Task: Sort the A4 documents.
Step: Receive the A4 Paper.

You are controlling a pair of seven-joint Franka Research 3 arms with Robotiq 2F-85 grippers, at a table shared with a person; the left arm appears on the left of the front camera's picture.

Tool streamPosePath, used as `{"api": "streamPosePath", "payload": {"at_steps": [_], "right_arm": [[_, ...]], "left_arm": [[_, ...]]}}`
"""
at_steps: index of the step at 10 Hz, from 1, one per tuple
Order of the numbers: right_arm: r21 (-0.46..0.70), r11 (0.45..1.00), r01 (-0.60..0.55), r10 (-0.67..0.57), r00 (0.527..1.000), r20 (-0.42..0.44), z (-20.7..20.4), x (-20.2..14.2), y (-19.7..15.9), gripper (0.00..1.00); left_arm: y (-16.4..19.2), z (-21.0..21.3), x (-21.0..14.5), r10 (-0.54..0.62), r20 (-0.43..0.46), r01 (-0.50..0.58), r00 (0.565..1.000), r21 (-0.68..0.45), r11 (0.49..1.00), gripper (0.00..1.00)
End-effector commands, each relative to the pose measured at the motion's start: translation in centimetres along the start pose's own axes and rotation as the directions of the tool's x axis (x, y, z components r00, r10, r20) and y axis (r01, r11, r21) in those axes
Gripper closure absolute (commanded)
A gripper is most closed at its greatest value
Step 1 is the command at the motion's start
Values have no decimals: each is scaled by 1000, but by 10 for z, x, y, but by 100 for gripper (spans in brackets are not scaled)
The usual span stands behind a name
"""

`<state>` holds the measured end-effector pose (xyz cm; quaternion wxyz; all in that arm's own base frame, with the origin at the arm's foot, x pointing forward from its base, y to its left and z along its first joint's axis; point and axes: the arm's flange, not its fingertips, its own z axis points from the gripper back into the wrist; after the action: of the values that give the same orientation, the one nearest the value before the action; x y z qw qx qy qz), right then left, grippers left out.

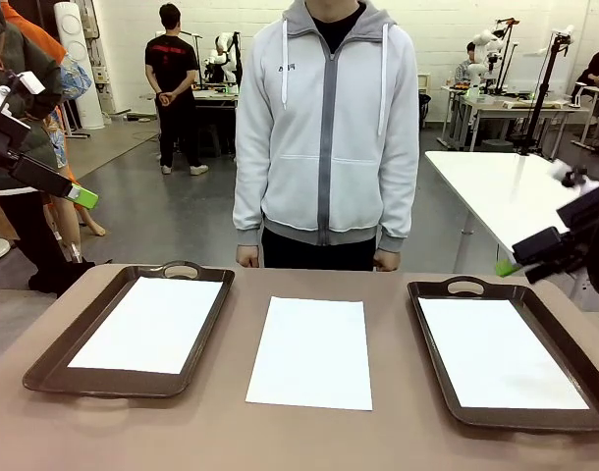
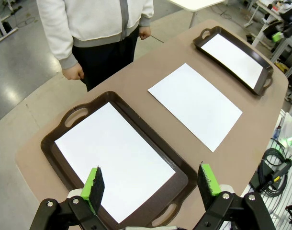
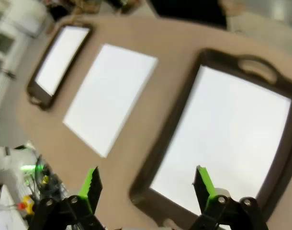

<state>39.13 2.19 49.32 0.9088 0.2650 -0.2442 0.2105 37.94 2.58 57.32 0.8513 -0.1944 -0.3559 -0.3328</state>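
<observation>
A4 documents numbered three, all white, blank, thin and lying flat. One sheet [image 2: 112, 153] lay in a dark brown tray [image 2: 182, 178] directly beneath the left jaws. A second sheet [image 3: 232, 139] lay in the matching tray [image 3: 169, 125] directly beneath the right jaws. The third sheet [image 1: 311, 351] lay loose on the bare table [image 1: 280, 442], between the two pairs of jaws and well apart from both. Both pairs of jaws stood wide apart and empty, raised clear of the table, their green pads [image 2: 93, 188] touching nothing.

Handling, as judged: each sheet was taken to be very light, limp and easily creased. Lying flush on a smooth surface, it offered no raised edge to grip. The loose sheet appeared best taken at a corner or short edge, and a pinch at mid-sheet would likely have crumpled it. The trayed sheets sat inside raised rims, which would have obstructed any sliding approach.

Materials: the trays looked rigid, moulded and slightly glossy, with rounded corners and a cut-out handle [image 1: 182, 263] at each short end. The table top was matt taupe and smooth. A person [image 1: 324, 128] in a pale zip jacket stood beyond the table, far from both pairs of jaws, hands lowered
</observation>
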Motion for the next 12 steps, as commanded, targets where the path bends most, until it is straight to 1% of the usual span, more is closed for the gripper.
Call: {"api": "streamPosePath", "payload": {"at_steps": [1, 3, 4, 5, 6, 9, 12], "right_arm": [[107, 982, -154, 150, 988, 42, 5, 2, 26, 0], [152, 951, -268, 265, 963, 41, 23, 16, 56, 0], [164, 937, -307, 309, 951, 17, 26, 23, 63, 0], [172, 926, -335, 346, 938, -35, 26, 30, 68, 0], [153, 924, -349, 361, 931, -59, 27, 36, 71, 0], [157, 928, -337, 351, 933, -75, 30, 49, 67, 0], [142, 942, -303, 318, 943, -98, 30, 55, 52, 0]], "left_arm": [[0, -1, -1, -14, -6, 14, 1000, 4, 1000, 0], [0, -1, -1, -14, -6, 14, 1000, 4, 1000, 0], [0, -1, -1, -14, -6, 14, 1000, 4, 1000, 0], [0, -1, -1, -14, -6, 14, 1000, 4, 1000, 0], [0, -1, -1, -14, -6, 14, 1000, 4, 1000, 0], [0, -1, -1, -14, -6, 14, 1000, 4, 1000, 0], [0, -1, -1, -14, -6, 14, 1000, 4, 1000, 0]]}}
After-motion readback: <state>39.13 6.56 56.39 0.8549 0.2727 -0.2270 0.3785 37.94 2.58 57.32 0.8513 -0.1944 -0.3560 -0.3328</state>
